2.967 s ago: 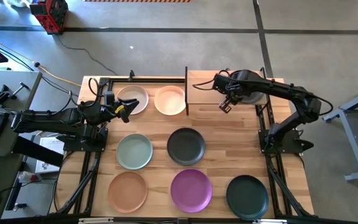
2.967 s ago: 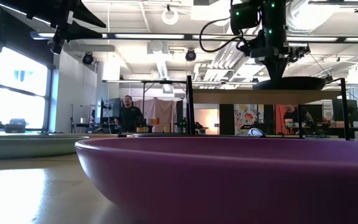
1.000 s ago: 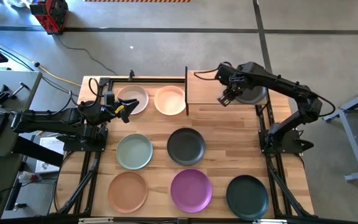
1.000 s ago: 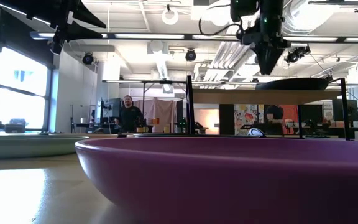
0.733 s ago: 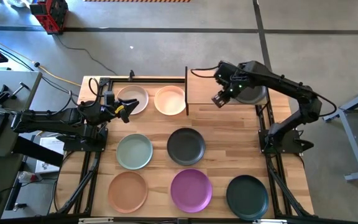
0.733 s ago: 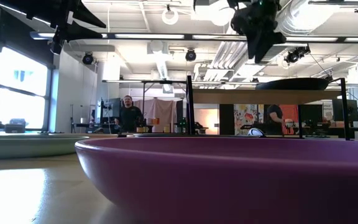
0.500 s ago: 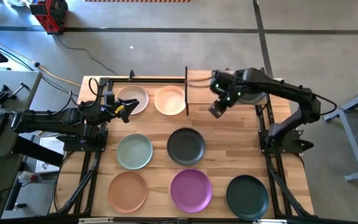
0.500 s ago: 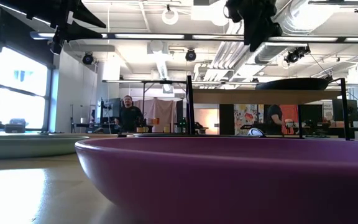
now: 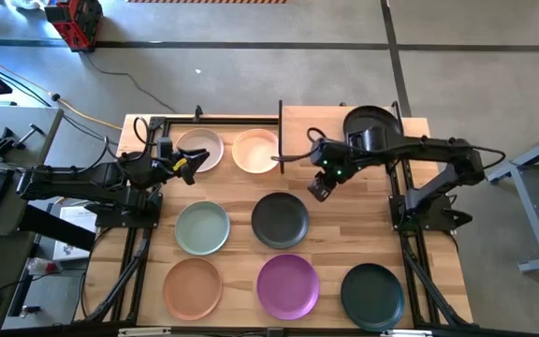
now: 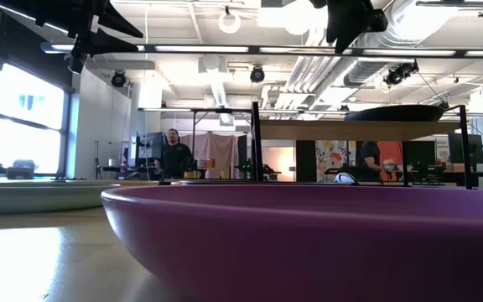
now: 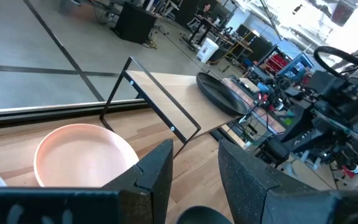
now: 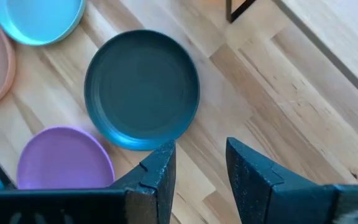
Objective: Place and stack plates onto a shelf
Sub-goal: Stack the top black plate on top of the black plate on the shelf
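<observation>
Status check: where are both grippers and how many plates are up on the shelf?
Right gripper open, empty, above the charcoal plate. Left gripper open, waiting by the beige plate. One black plate on the shelf.

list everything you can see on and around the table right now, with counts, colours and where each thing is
Shelf: one, light wood on black posts, far right part of the table.
Black plate: one, on the shelf's right end.
Beige plate and peach plate: one each, far row, left of the shelf.
Sage green plate and charcoal plate: one each, middle row.
Terracotta plate, purple plate, dark green plate: one each, near row.
Person: one, dark clothes, room behind.
Left gripper: near the beige plate, jaws open.
Right gripper: above the charcoal plate's far right, jaws open, empty.
</observation>
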You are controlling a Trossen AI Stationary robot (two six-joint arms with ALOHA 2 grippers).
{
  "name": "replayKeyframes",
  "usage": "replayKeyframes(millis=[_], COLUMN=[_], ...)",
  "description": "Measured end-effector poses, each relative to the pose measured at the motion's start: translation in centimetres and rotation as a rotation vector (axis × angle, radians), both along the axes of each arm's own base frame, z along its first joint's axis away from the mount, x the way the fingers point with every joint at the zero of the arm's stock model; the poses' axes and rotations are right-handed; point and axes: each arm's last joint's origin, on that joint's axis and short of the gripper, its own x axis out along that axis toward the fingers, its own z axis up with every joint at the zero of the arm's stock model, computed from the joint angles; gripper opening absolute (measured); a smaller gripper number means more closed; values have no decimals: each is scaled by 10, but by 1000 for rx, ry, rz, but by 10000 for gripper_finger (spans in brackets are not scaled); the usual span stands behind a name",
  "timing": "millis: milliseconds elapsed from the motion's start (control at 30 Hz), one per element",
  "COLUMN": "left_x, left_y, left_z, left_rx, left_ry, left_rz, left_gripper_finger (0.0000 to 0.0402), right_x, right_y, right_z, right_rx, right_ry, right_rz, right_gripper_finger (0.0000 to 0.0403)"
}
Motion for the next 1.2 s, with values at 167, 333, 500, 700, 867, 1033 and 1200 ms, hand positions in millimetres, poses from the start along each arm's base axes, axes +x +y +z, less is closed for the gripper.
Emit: replayKeyframes(millis=[167,333,500,700,867,1033,1200], left_x=[0,0,0,0,0,0,0], left_y=[0,0,0,0,0,0,0], left_z=[0,0,0,0,0,0,0], left_rx=[0,0,3,-46,-48,-48,-51], left_ry=[0,0,-1,-31,-33,-33,-35], left_rz=[0,0,19,18,18,18,26], left_gripper_finger=[117,117,117,117,117,117,117], right_x=[0,-2,-5,-5,-3,-1,-1], right_y=[16,33,48,56,58,59,59], right_z=[-5,-21,-40,-55,-65,-73,-74], right_rx=[-17,2,22,51,67,79,79], right_ry=[12,60,110,119,101,87,88], right_rz=[-10,-16,-52,-125,-153,-174,-174], right_gripper_finger=[119,119,119,119,119,119,119])
